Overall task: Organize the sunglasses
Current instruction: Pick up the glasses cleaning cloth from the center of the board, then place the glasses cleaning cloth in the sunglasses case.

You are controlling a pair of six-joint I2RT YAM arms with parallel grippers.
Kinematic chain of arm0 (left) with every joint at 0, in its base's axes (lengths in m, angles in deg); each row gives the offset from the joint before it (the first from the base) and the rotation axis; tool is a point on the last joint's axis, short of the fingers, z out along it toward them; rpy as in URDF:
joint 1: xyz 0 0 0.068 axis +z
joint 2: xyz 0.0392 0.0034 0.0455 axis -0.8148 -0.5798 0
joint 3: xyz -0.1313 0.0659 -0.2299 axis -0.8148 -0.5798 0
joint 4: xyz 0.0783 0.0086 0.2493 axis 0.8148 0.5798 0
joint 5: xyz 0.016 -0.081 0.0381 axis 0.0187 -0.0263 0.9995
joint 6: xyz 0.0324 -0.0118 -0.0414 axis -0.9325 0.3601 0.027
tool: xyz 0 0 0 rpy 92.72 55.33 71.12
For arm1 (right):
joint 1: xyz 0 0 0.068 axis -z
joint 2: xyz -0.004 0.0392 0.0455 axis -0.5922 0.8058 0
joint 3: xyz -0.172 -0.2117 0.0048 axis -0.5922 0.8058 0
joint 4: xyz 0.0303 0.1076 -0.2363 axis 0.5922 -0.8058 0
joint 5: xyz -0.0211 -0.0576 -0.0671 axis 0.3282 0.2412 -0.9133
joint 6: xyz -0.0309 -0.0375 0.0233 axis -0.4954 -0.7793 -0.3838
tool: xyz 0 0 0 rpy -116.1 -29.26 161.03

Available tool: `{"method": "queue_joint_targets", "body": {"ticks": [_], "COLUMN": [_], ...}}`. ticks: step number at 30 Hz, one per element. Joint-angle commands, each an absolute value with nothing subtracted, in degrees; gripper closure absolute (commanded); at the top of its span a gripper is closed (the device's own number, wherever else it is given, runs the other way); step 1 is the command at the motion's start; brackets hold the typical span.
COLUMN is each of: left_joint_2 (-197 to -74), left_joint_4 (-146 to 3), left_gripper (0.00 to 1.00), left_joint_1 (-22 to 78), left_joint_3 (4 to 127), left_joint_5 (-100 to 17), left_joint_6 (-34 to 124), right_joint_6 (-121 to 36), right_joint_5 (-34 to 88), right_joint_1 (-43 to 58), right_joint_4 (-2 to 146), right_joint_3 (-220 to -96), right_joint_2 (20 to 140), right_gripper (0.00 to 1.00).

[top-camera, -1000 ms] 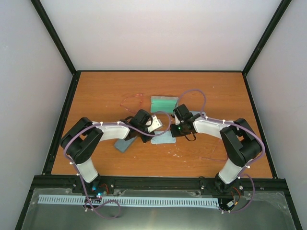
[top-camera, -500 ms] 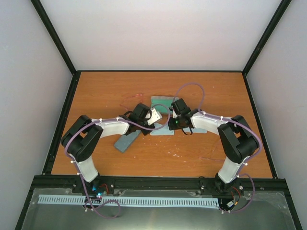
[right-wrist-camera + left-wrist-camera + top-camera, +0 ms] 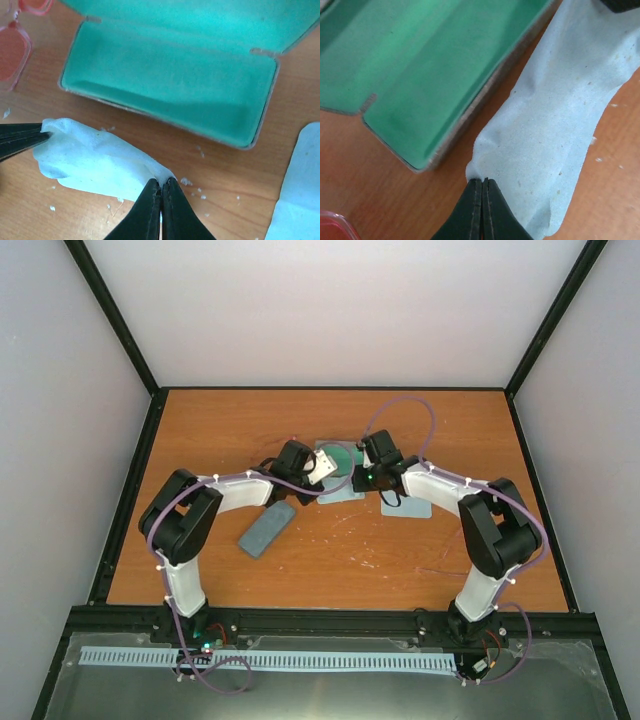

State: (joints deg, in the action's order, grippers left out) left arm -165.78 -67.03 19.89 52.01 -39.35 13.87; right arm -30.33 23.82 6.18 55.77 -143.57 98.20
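Sunglasses: red-pink see-through frame lying flat on the table, outside and just beside one short end of the open case. Only part of the frame shows in either wrist view, at the picture edge.

Open case: green-lined, lid folded back flat, hollow facing up, at mid-table between the two arms.

Cloth: pale blue, bunched into a rumpled strip in front of the case's long side, held at both ends.

Left gripper: jaws clenched on one corner of the cloth. Its dark fingers show at the left edge of the right wrist view.

Right gripper: jaws clenched on the opposite edge of the same cloth.

Second cloth: pale blue, lying flat on the table, apart from the first.

Closed grey case: oblong, lying slantwise nearer the left arm, well apart from the open case.
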Motion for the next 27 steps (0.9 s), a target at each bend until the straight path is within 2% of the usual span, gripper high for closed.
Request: {"method": "queue_joint_targets", "body": {"ticks": [1, 27], "left_joint_2": [-168.0, -179.3], "left_joint_4": [-68.4, -65.8], "left_gripper": [1.00, 1.00], "left_joint_1": [21.7, 25.7], "left_joint_3": [56.2, 70.7], "left_joint_5": [-40.3, -42.6], "left_joint_6": [11.8, 8.7], "right_joint_6": [-31.5, -33.4], "right_joint_5": [23.2, 27.1], "right_joint_1": [7.4, 12.7], "right_joint_4": [57.5, 58.2], "right_joint_3": [-146.3, -155.5], "right_joint_2": [100.4, 109.9], "right_gripper": [0.97, 0.97]}}
